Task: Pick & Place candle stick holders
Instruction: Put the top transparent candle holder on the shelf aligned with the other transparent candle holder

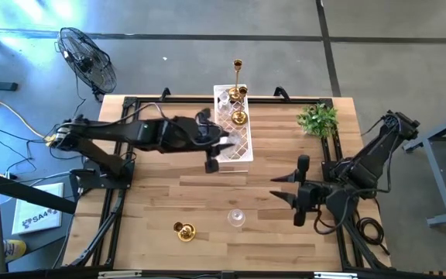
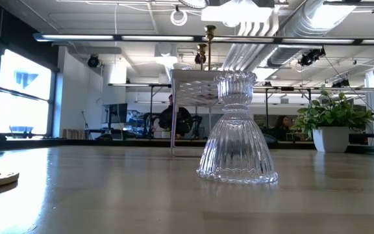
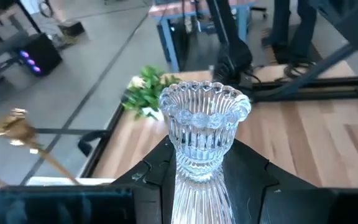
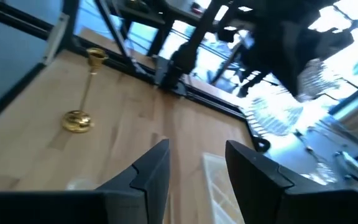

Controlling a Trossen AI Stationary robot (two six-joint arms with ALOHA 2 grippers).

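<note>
Wooden table (image 1: 207, 198) | left gripper (image 1: 211, 151) clamped on upright clear glass holder (image 3: 201, 134), held over white lattice tray (image 1: 242, 143) | right gripper (image 1: 285, 188) spread, idle, well apart.

The right gripper (image 4: 194, 167) is above the wooden bench (image 4: 55, 155), jaws apart with nothing between them. A tall gold candle holder (image 4: 81, 99) stands upright well ahead of the jaws. The left arm (image 4: 291, 31) carries a clear glass holder (image 4: 284, 102) beyond them.

Ribbed clear glass holder (image 2: 237, 130) (glossy), matt wooden table (image 1: 285, 232).
</note>
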